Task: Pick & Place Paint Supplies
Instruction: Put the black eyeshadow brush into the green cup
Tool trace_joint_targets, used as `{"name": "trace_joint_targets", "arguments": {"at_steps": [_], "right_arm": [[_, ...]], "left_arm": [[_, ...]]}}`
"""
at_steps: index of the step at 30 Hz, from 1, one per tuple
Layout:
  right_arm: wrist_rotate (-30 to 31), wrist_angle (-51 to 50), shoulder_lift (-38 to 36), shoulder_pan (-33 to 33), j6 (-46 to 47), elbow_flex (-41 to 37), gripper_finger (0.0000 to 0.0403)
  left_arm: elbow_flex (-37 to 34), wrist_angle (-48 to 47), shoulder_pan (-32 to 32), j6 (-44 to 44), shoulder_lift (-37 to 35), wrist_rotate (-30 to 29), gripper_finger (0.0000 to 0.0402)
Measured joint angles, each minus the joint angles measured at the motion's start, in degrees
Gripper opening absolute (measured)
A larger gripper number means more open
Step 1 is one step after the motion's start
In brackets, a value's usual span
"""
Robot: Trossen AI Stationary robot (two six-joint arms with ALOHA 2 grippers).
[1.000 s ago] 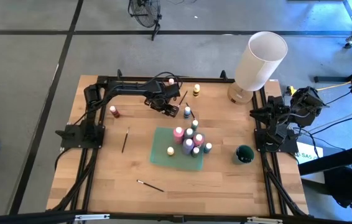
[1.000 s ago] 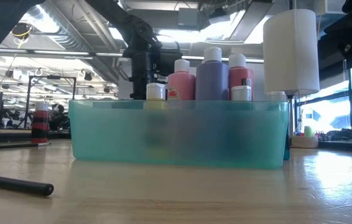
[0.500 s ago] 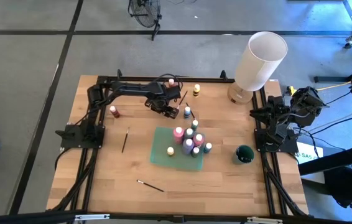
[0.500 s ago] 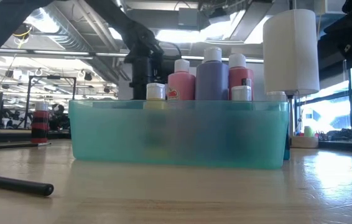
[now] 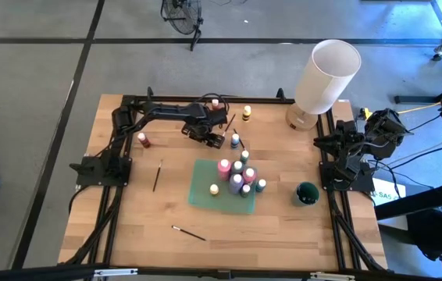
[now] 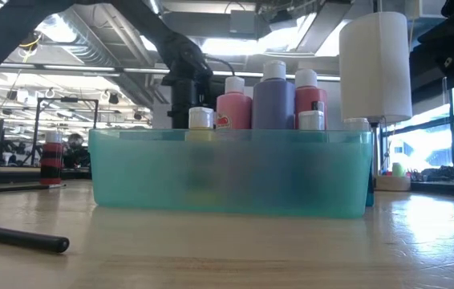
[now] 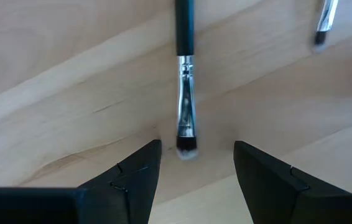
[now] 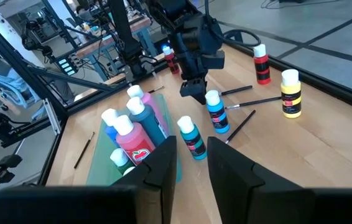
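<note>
- Hovering low over the far side of the table (image 5: 127, 226), our left gripper (image 7: 194, 163) has its jaws spread and nothing between them; a brush (image 7: 185, 87) lies flat on the wood just ahead, its bristle tip pointing into the gap.
- We judge the main risk to be a poor catch: the brush is thin and lies flat, so if we close above it the fingers could meet on air, or nudge it so it rolls aside.
- A second brush (image 7: 325, 18) lies near, off to one side; a drifting approach could bump it.
- From above, the blue bottle (image 5: 235, 140) stands just beside our left gripper (image 5: 215, 139), so a wide swing could tip it.
- Our brush sits between the fingertips' line of reach but not yet inside them: near, apart, handle running away from us.
- The teal tray (image 5: 200, 191) lies nearer the table's middle and already holds a cluster of bottles, a pink bottle (image 5: 224, 166) and a purple bottle (image 5: 236, 183) among them; dropping a brush across them could leave it hanging out over the rim.
- A red bottle (image 5: 143, 140) and a yellow bottle (image 5: 247, 114) stand outside the tray, and two more brushes lie on the near side.
- Our right gripper (image 8: 191, 163) waits at the table's right edge, jaws narrowly parted, empty.
</note>
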Motion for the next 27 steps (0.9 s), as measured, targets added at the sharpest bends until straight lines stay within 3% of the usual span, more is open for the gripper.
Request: {"name": "trace_joint_targets", "arguments": {"at_steps": [14, 27], "right_arm": [[-0.06, 0.00, -0.02, 0.02, 0.00, 0.00, 0.0091], [-0.03, 0.00, -0.02, 0.02, 0.00, 0.00, 0.0091]], "left_arm": [[-0.17, -0.20, -0.82, -0.06, 0.86, -1.88, 0.0191], [-0.28, -0.77, -0.82, 2.49, 0.91, -2.88, 0.0067]]}}
